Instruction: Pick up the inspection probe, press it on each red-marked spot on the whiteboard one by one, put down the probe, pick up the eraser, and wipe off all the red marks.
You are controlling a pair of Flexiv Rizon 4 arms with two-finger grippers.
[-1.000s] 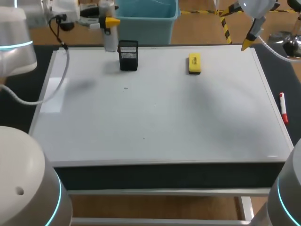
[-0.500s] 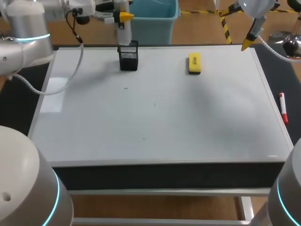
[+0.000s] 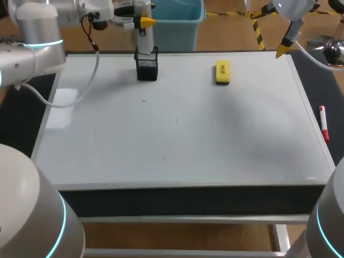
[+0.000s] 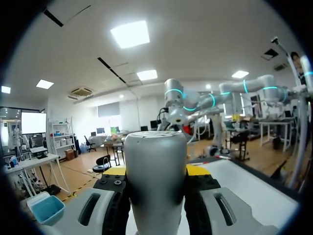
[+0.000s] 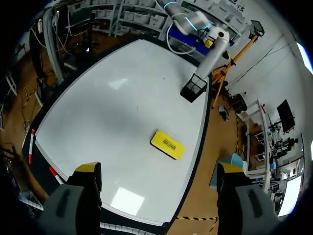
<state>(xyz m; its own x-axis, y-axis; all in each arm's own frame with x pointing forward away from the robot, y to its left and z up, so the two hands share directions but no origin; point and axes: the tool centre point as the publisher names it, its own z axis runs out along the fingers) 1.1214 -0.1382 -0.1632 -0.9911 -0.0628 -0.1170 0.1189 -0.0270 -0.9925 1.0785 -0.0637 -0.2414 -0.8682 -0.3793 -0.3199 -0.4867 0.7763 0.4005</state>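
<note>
Since the probe (image 3: pixel 143 38) stands upright right over the mesh holder (image 3: pixel 147 67), lowering it straight should slip it in without snagging the holder's rim. The left hand (image 3: pixel 142 22) reaches in level from the holder's left, clamping the probe. Well right of the holder, past the eraser (image 3: pixel 222 72), the right hand (image 5: pixel 157 169) hovers agape, empty.

**Probe at holder, eraser lying on board**

Inspection probe (image 4: pixel 155 181): grey cylinder, rounded end, upright, clamped between the left gripper (image 3: pixel 141 22) fingers. Its lower end is at the mouth of the black mesh holder (image 3: pixel 147 67).
Eraser (image 3: pixel 222 72): yellow, flat on the whiteboard (image 3: pixel 226 134), far side, well apart from the holder.
The board shows a few tiny specks (image 3: pixel 143 100); colour unreadable.
</note>
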